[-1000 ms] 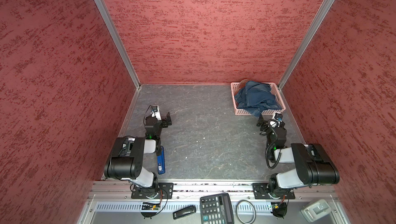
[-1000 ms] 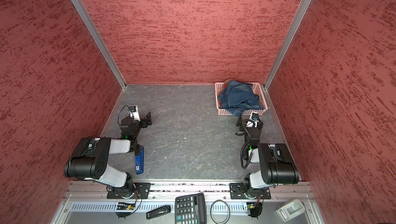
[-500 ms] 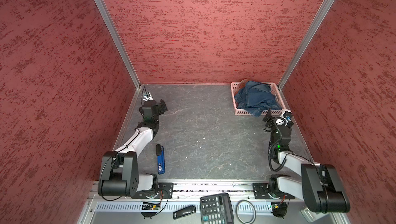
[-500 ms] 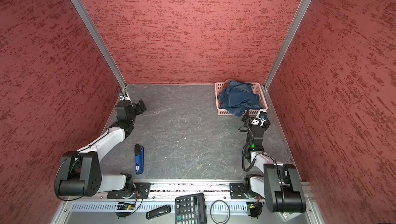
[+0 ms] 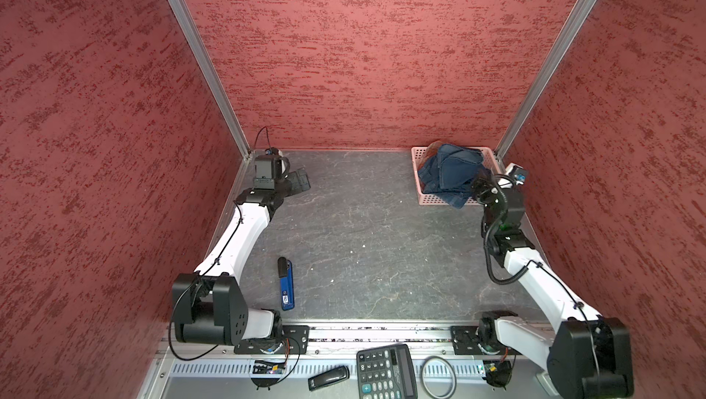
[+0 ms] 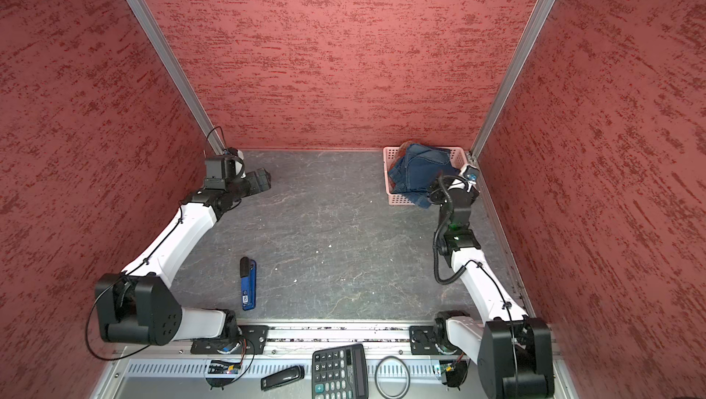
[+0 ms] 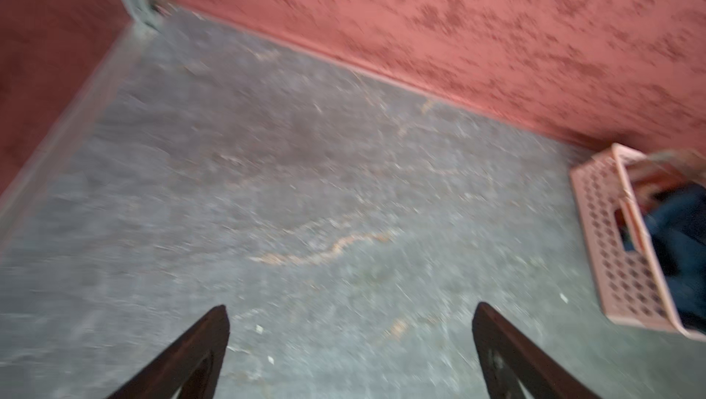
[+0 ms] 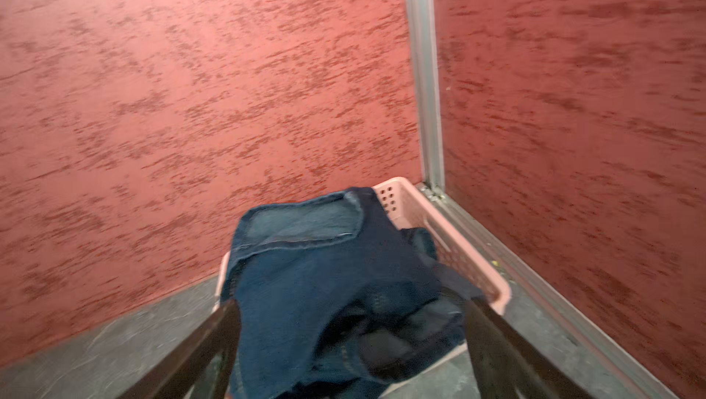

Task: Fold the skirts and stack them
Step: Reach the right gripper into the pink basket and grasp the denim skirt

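Both arms have unfolded from their tucked pose by the front rail in the past second, and the work has plainly begun. The right end effector (image 8: 349,303) is reaching towards the pink perforated basket (image 5: 435,199) in the far right corner. Its jaws stand wide in the air short of the dark blue denim skirt (image 5: 449,171) that spills over the basket's near wall; they grip nothing yet. The skirts are all in the basket directly ahead of that end effector. The denim lies on top, and the rust-red skirt (image 5: 431,147) shows only as a scrap beyond it. I cannot make out where one denim piece ends and another begins. The left end effector (image 7: 351,313) has swung out to the far left corner, jaws spread wide and empty over the bare grey worktop (image 5: 363,232), with the basket well off to its side. I judge this to be the first pick: no skirt is folded or stacked, and the open worktop between the two end effectors looks like the laying-out place.
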You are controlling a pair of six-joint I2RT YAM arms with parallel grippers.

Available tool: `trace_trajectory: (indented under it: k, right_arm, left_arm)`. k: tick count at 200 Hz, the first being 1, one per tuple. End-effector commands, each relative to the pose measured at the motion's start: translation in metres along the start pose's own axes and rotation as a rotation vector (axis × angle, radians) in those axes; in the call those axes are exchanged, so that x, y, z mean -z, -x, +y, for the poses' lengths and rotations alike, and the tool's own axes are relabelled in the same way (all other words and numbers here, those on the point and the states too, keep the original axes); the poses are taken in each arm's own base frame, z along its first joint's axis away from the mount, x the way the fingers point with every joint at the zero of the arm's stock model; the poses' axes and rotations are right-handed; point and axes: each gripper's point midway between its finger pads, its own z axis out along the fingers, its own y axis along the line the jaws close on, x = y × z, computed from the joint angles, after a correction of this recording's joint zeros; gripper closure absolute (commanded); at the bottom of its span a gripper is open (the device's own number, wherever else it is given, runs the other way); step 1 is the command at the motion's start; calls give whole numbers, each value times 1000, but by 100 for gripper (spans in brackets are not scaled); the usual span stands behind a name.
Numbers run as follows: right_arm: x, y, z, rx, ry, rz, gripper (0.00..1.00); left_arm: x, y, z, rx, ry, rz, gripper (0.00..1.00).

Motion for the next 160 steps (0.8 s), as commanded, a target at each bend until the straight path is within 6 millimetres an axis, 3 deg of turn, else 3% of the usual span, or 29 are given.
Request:
trace_trajectory:
  k: [1,22,65,71,138,160]
  right_arm:
    - [-4,-39,30,55,73,217,10]
    - [-15,-54,50,74,101,330,12]
    - [-45,-48,55,133,15,407,16]
    - [-54,-56,55,155,1,437,16]
    - [-109,-80,65,224,-78,538,27]
    - [-134,-82,66,230,-116,494,37]
  left_arm:
    - [-5,-47,-26,-20,-106,199,0]
    - [-9,-61,-46,-97,-144,243,0]
    - [-8,-81,-78,-200,-209,278,0]
    - [-8,-84,-81,-211,-217,281,0]
    - [-4,-90,-94,-243,-250,287,0]
    - [-3,-90,-95,-241,-256,288,0]
